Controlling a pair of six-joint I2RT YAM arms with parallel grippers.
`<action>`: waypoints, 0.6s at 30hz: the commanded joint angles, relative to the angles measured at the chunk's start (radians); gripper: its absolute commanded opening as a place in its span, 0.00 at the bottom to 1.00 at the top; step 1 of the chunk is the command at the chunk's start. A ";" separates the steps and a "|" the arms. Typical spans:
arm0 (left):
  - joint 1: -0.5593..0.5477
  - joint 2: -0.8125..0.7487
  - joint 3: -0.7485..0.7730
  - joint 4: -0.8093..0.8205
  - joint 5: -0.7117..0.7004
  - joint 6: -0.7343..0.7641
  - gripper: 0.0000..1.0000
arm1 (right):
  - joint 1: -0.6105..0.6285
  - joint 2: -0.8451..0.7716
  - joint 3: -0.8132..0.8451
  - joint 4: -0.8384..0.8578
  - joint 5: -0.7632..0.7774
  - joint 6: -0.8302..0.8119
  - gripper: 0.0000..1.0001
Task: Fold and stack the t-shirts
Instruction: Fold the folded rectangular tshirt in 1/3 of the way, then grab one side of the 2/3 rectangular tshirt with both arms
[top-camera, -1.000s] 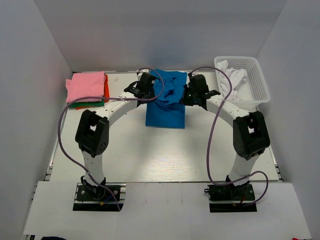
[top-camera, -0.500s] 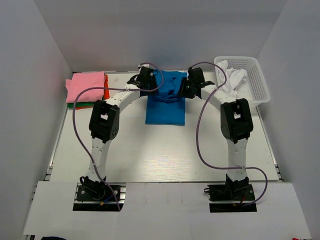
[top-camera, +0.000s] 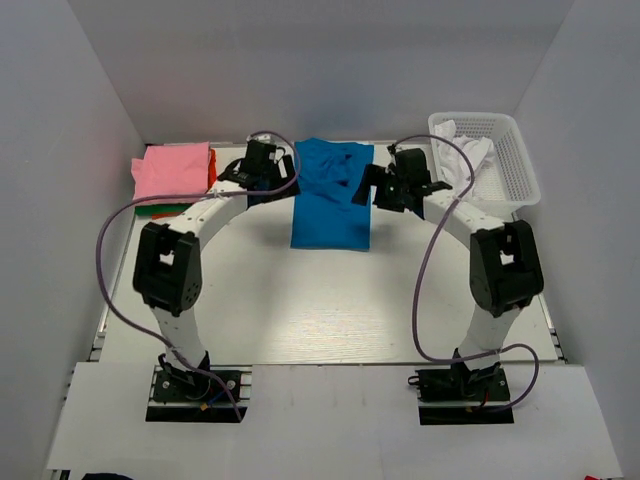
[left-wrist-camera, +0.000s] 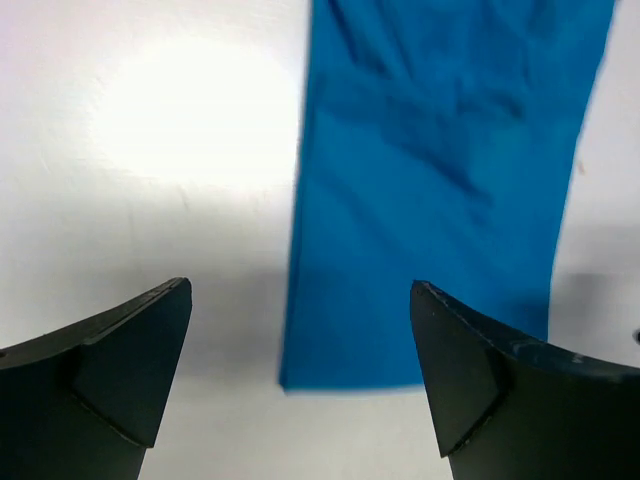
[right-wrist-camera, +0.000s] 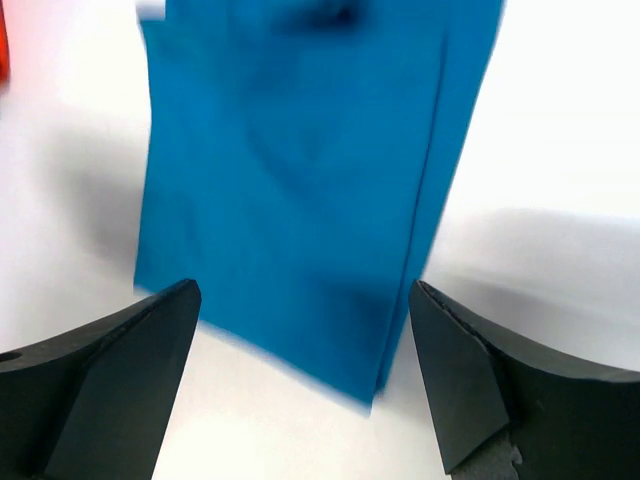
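A bright blue t-shirt (top-camera: 333, 198) lies folded in a long rectangle at the back middle of the table, with nothing holding it. My left gripper (top-camera: 266, 172) hovers just off its left edge, my right gripper (top-camera: 388, 186) just off its right edge. Both are open and empty. In the left wrist view the blue t-shirt (left-wrist-camera: 440, 180) fills the upper right between the wide-apart fingers (left-wrist-camera: 120, 360). The right wrist view shows the blue t-shirt (right-wrist-camera: 300, 170) above its spread fingers (right-wrist-camera: 480, 380). A pink t-shirt (top-camera: 172, 172) tops a stack over an orange one (top-camera: 212, 176) and a green one (top-camera: 170, 210).
A white mesh basket (top-camera: 515, 165) at the back right holds crumpled white t-shirts (top-camera: 466, 156). Grey walls close in the table at the left, back and right. The arms arch from their bases at the near edge.
Both grippers have opened and let go of the blue t-shirt, which now lies flat. The left gripper has drawn away leftward and the right gripper has hardly moved.
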 joint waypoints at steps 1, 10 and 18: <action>-0.032 -0.133 -0.206 0.046 0.117 -0.029 1.00 | 0.017 -0.127 -0.167 0.042 -0.035 -0.016 0.90; -0.073 -0.108 -0.378 0.056 0.147 -0.063 1.00 | 0.034 -0.153 -0.376 0.113 -0.072 0.059 0.90; -0.092 -0.026 -0.369 0.056 0.094 -0.072 0.73 | 0.036 -0.032 -0.319 0.097 -0.095 0.071 0.80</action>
